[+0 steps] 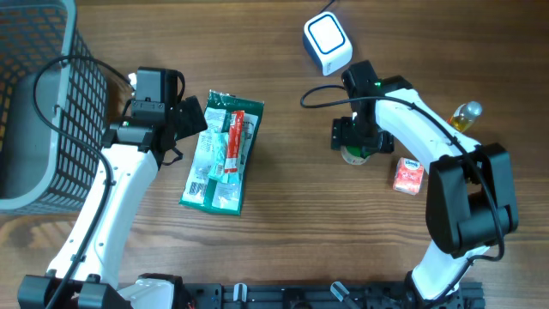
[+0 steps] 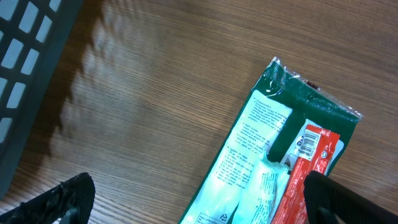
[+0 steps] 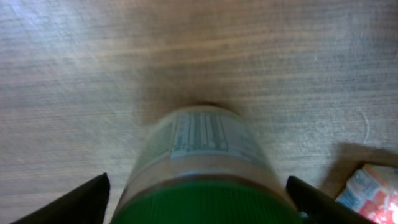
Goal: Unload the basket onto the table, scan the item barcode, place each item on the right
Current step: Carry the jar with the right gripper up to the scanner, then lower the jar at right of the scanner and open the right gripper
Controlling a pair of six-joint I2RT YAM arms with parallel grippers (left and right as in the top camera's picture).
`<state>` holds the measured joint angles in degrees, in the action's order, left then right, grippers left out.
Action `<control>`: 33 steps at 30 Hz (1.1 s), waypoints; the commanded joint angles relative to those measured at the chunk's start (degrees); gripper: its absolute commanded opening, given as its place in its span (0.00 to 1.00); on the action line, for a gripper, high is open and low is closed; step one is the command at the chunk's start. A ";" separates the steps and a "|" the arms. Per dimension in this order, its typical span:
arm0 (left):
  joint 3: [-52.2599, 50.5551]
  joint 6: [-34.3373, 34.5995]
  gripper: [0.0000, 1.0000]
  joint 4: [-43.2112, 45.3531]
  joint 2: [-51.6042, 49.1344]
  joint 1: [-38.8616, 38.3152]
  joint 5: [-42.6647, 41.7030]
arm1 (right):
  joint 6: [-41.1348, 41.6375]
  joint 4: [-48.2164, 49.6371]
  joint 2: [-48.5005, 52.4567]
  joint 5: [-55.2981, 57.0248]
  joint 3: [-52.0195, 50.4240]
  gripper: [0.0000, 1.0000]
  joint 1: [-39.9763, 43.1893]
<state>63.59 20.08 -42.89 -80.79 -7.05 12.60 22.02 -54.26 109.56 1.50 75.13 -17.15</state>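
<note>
My right hand [image 1: 355, 137] is open over the green-lidded jar [image 3: 199, 149], which stands upright on the surface [image 1: 292, 223], one finger at each side. My left hand [image 1: 187, 120] is open also, beside the green packet [image 1: 214, 172].

A broad strip of bare tabletop [image 1: 292, 215] runs between the green packet [image 1: 225, 150] at left and the green-lidded jar [image 3: 199, 143] at right, open from near edge to far. The plastic basket [image 1: 51, 103] walls off the far left. The white scanner [image 1: 327, 41] stands just beyond the jar, while a pink packet [image 1: 408, 175] and a small bottle [image 1: 467, 113] crowd the jar's right side.
</note>
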 commanded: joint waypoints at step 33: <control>0.37 -0.11 1.00 0.15 -0.11 0.20 0.74 | 8.59 -11.50 1.95 10.73 4.24 0.08 -3.06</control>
<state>63.59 20.08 -42.89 -80.79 -7.05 12.60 29.10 -63.68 110.80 8.67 79.96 -21.21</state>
